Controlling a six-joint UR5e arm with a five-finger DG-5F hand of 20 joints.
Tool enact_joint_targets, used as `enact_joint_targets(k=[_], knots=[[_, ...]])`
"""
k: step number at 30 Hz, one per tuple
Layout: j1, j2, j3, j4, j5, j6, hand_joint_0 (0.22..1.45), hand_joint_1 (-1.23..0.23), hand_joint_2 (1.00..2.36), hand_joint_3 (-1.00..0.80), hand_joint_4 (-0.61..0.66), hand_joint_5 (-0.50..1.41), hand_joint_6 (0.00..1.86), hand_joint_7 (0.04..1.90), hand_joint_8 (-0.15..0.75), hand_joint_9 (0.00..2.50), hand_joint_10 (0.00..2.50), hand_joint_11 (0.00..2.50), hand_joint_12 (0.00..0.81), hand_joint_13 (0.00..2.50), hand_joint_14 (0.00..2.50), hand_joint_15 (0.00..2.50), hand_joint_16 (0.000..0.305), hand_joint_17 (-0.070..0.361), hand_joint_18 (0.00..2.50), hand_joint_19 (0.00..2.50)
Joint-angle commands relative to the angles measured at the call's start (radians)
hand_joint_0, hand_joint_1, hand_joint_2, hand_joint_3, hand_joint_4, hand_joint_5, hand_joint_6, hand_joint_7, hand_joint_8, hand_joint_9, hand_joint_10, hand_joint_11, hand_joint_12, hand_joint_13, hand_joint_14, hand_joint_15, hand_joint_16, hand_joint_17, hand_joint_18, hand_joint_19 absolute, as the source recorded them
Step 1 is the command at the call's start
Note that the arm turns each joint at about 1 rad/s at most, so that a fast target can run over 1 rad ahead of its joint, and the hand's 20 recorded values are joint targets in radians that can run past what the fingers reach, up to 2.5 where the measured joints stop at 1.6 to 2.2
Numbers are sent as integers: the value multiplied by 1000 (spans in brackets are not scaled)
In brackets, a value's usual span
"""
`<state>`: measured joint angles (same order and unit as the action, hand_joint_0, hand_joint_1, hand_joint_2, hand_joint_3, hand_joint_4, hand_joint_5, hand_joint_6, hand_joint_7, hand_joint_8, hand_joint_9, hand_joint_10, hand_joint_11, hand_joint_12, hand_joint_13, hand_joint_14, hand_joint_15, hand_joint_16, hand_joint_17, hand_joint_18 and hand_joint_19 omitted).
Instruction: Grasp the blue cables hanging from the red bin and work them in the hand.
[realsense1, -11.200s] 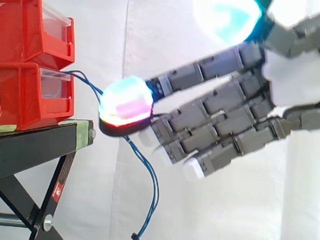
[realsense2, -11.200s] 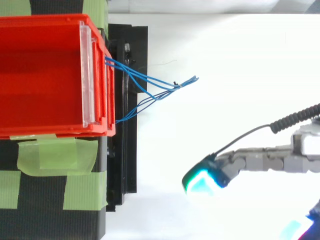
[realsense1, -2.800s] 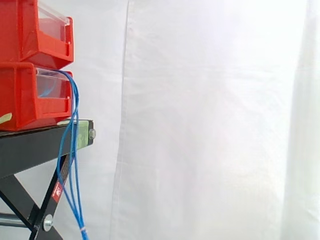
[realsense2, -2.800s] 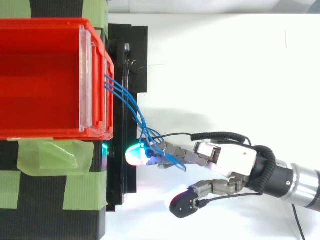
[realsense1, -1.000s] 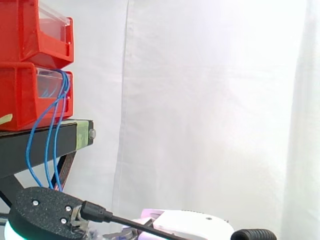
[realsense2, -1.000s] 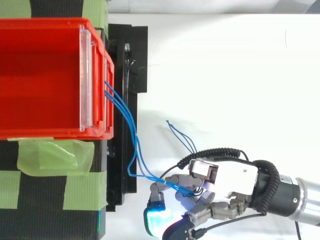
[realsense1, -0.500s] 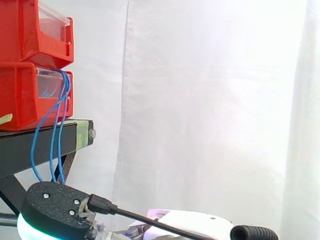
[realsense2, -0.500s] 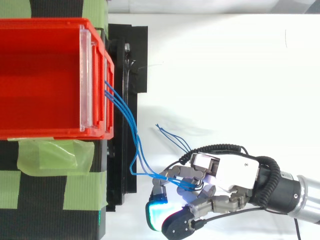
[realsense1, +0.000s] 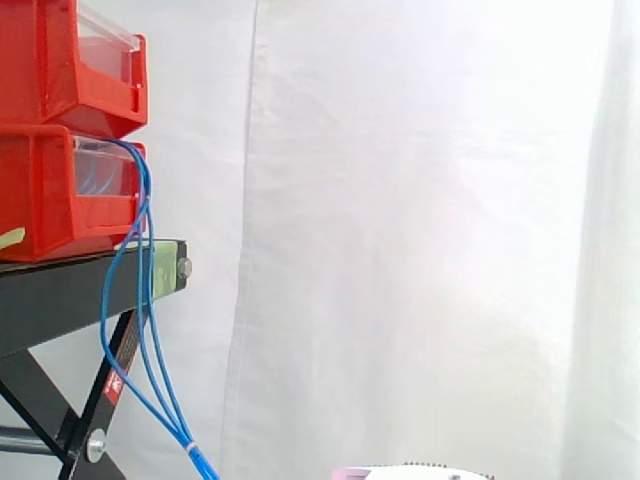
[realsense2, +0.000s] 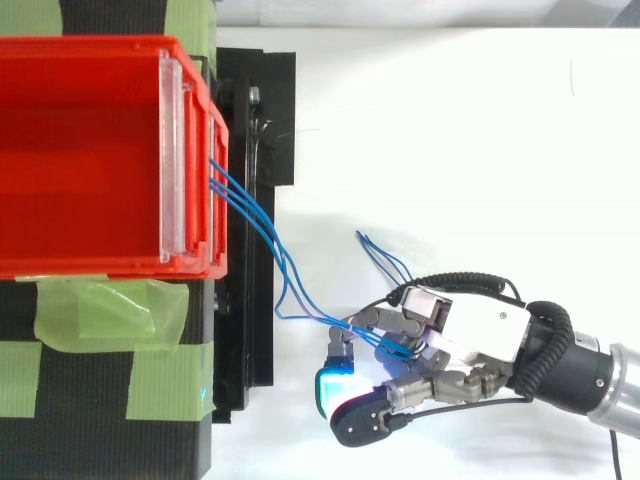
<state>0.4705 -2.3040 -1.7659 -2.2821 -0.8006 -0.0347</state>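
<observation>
The hand (realsense2: 470, 335) curls its fingers around the blue cables (realsense2: 258, 222), which trail down from the lower red bin (realsense1: 40, 200) past the black stand (realsense1: 70, 290).

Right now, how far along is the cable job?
Done: the grasp. The hand has its fingers curled round the blue cables, which run down from the lower red bin to it, their free ends poking out past the hand. In hand: holding them. Left: working them between the fingers, as far as one moment shows.
</observation>
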Motion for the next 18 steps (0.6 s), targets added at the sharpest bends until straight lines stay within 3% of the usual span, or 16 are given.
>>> enact_joint_targets(k=[1,5,14,18], knots=[[0,0,0,-2,0,1,860,-593,1010,-787,297,142,586,1237,678,1669,2500,2500,802,2034,2500,2013,228,171,2400,603],[0,0,9,-8,4,1,859,-593,1010,-789,302,141,587,1234,674,1674,2500,2500,804,2041,2500,2016,228,171,2410,586],[0,0,52,-106,4,-13,858,-592,1010,-788,303,136,585,1240,671,1684,2500,2500,798,2040,2500,2017,232,174,2412,605],[0,0,118,-182,3,-36,858,-591,1010,-786,299,135,585,1247,667,1682,2500,2500,792,2030,2500,2013,233,175,2407,591]])
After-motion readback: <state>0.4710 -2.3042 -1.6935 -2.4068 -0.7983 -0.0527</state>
